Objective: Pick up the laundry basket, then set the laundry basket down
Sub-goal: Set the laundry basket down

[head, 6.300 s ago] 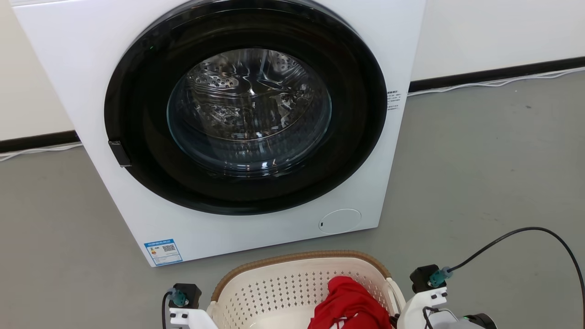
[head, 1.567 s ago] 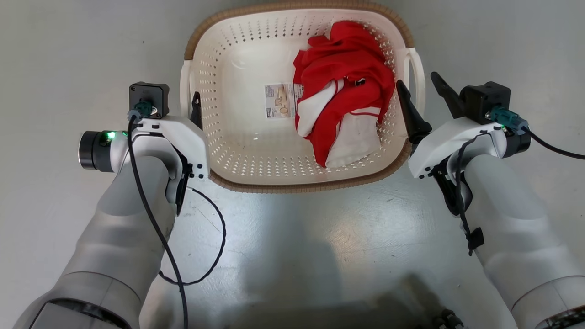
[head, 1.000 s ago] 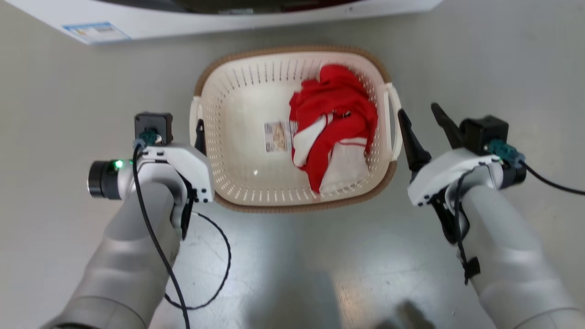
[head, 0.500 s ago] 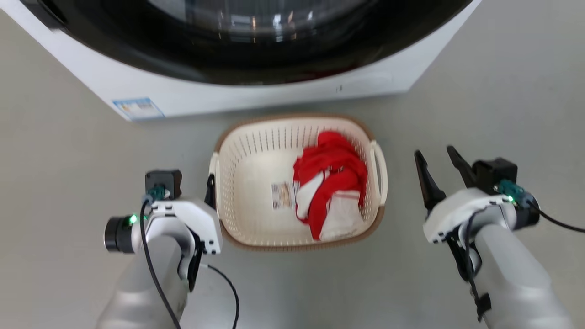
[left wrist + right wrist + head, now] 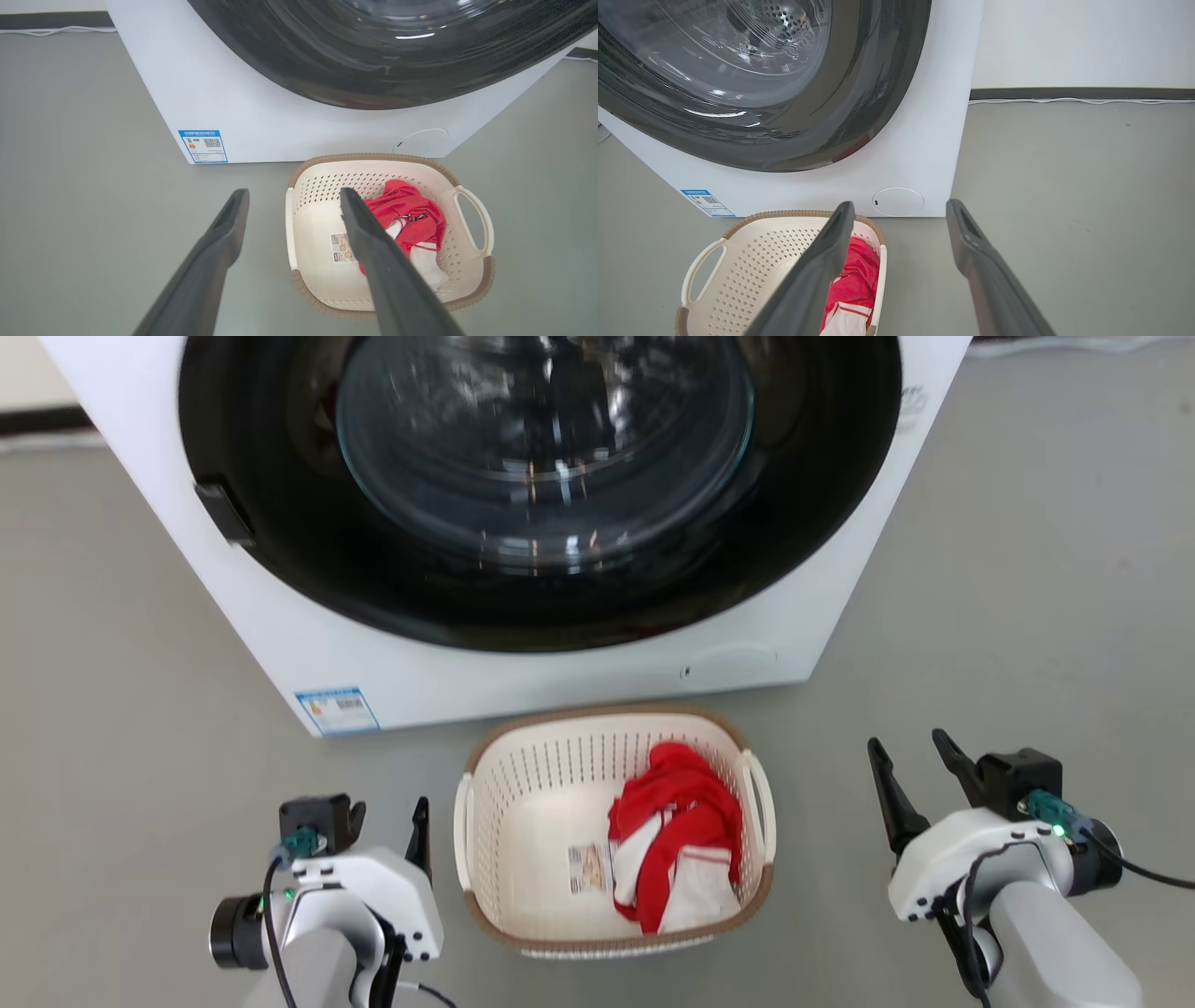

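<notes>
Red cloth (image 5: pixel 677 795) partly hides the laundry basket (image 5: pixel 481 840) floor.

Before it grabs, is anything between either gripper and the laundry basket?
Nothing visible. Bare floor separates the open right gripper from the laundry basket; the open left gripper sits close beside its left side.

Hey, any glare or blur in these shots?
Head view: light streaks glint on the washer door glass, and the frame looks slightly soft. Left wrist view: the left claw looks blurred close up, the laundry basket sharp. Right wrist view: white glints on the door.
</notes>
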Tool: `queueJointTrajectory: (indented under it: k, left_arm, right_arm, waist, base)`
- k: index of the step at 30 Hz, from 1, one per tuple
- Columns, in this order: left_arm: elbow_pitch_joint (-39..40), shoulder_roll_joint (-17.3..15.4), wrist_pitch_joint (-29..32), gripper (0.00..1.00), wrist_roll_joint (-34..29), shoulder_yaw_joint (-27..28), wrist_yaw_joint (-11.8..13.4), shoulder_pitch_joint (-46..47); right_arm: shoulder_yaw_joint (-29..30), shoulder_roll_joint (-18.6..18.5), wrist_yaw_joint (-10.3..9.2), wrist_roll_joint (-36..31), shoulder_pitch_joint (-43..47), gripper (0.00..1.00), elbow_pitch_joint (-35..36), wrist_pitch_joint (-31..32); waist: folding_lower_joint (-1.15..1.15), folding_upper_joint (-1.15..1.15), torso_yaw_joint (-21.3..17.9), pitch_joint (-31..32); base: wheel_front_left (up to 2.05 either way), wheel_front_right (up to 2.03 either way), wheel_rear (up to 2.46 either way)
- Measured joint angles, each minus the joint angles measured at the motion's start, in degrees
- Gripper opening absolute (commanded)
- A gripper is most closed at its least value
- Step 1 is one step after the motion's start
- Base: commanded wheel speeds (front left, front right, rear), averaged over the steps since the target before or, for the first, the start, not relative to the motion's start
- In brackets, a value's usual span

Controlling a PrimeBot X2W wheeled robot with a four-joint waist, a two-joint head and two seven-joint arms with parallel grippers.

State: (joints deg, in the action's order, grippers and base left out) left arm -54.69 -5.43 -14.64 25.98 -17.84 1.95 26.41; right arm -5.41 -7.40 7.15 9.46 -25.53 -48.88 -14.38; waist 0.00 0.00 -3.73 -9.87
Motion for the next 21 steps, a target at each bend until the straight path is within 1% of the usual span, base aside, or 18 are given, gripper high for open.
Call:
queueJointTrajectory:
  k: [8,13,21]
  left_arm:
    - [4.0,-0.1,0.0,1.0,-1.4,3.5,-0.5,-5.2]
    - [7.6,0.0,0.0,1.0,-1.5,6.7,-1.5,-9.4]
    - [14.1,0.3,0.0,1.0,-3.2,10.7,-2.0,-14.9]
  right_arm:
    - [-0.4,-1.3,0.0,-0.1,4.0,1.0,3.3,0.0]
    - [-1.4,-2.0,0.0,-0.6,7.0,1.0,6.6,0.0]
    - [-1.6,-2.6,0.0,-0.9,11.8,1.0,16.0,0.0]
  waist:
    - [0.0,0.0,-0.1,5.2]
    - [0.0,0.0,-0.2,8.4]
    - [0.0,0.0,-0.1,11.3]
  base:
    - [0.0,0.0,0.0]
    - [0.0,0.0,0.0]
    - [0.0,0.0,0.0]
